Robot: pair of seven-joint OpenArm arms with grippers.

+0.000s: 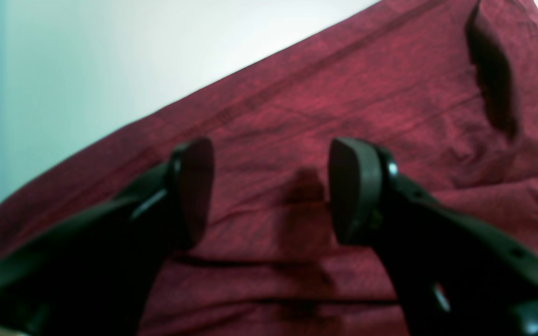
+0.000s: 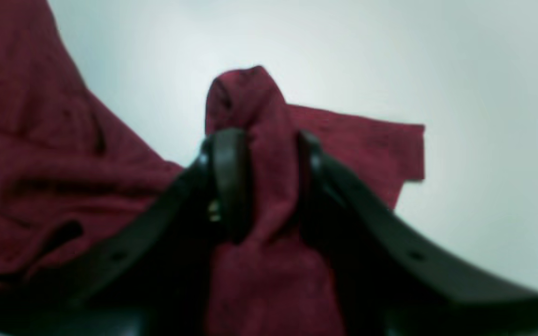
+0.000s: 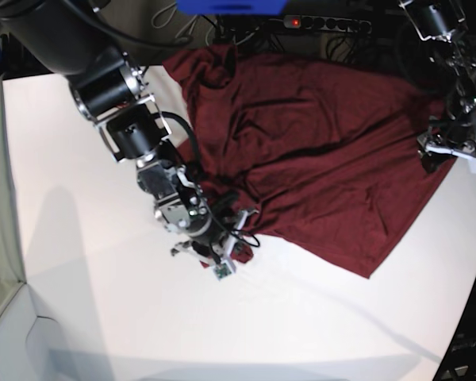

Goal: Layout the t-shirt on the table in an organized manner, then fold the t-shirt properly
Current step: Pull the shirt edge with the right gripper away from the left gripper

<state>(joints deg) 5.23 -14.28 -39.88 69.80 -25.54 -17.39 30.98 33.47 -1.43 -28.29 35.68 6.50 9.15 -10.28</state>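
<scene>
Two grippers are working the maroon t-shirt (image 3: 317, 151), which is lying crumpled and skewed across the far half of the white table (image 3: 87, 302), one corner pointing toward the near side. Our right gripper (image 2: 262, 186) is pinching a bunched fold of the cloth between its pads, at the shirt's edge on the base view's left, with a sleeve (image 2: 381, 149) lying flat on the table beyond it. Our left gripper (image 1: 271, 191) is hovering with its jaws spread and nothing between them, over the fabric near the shirt's opposite edge.

We are judging the main risk to be the pinch itself: the right gripper is holding a thick wad instead of a single hem, so any pull may drag several layers together and deepen the wrinkles instead of flattening them. With only one side held, the whole shirt may also slide instead of stretching. The thin fabric could slip out of the pads too.

For room, we are seeing plenty of bare tabletop on the near side and on the base view's left, so spreading that way looks safe. The far edge is crowded: the shirt is reaching close to the cables and the power strip (image 3: 325, 24) there, and the shirt's right side is lying near the table's rim.
</scene>
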